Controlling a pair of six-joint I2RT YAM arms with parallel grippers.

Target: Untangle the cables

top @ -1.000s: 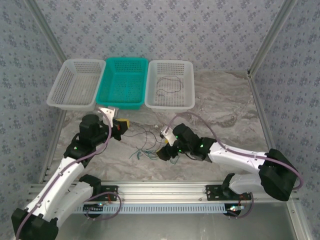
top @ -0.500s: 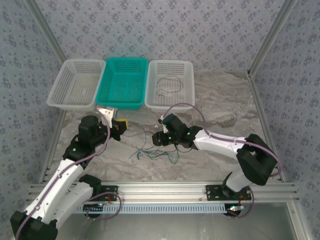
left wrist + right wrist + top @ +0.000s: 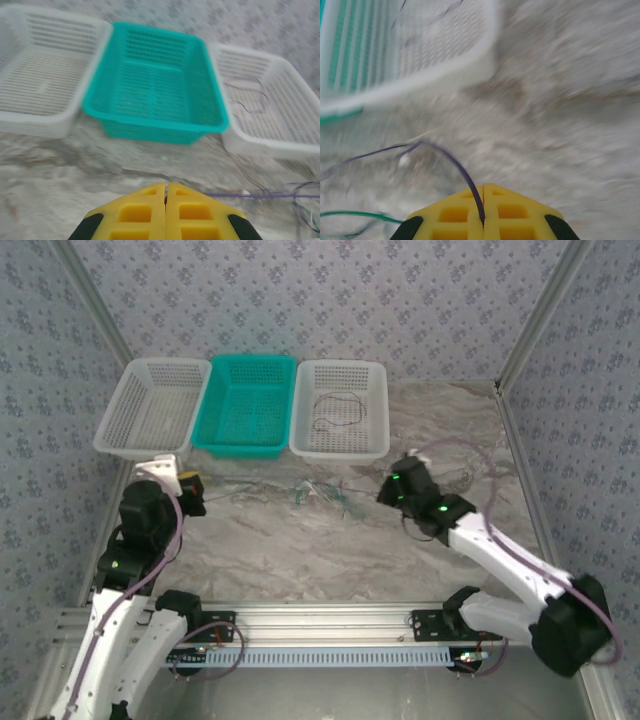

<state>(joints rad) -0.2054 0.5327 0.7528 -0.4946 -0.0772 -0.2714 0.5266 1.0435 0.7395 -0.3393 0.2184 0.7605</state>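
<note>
**Cables strung between two closed jaws, knot lying midway**

The relation that matters is the line from jaw to jaw. In the top view the left gripper (image 3: 198, 496) sits at the left of the desk (image 3: 300, 560) and the right gripper (image 3: 386, 494) sits right of centre. The cables (image 3: 322, 492) run roughly straight across between them, left to right, in front of the baskets. The small knot of strands lies on that line, nearer the right arm than the left. Any further pull would probably have to go outward along this axis, each arm away from the other.

The left gripper's jaws are closed, yellow pads meeting. In its wrist view a thin purplish strand (image 3: 250, 195) leads off to the right from just ahead of them. In the top view a fine line runs to those jaws, so they look to be pinching one end.

The right gripper's jaws are also closed, clamped on a bluish cable (image 3: 451, 161). It leaves the seam between the pads and arcs up and left over the desk. A green strand (image 3: 355, 215) lies low at the left, not held.

The cables are hair-thin and limp. Dark, green and bluish strands cross each other in the knot, and which passes over which is too fine to make out. One dark cable (image 3: 335, 410) lies apart, looped loosely inside the right-hand white basket (image 3: 377, 448).
</note>
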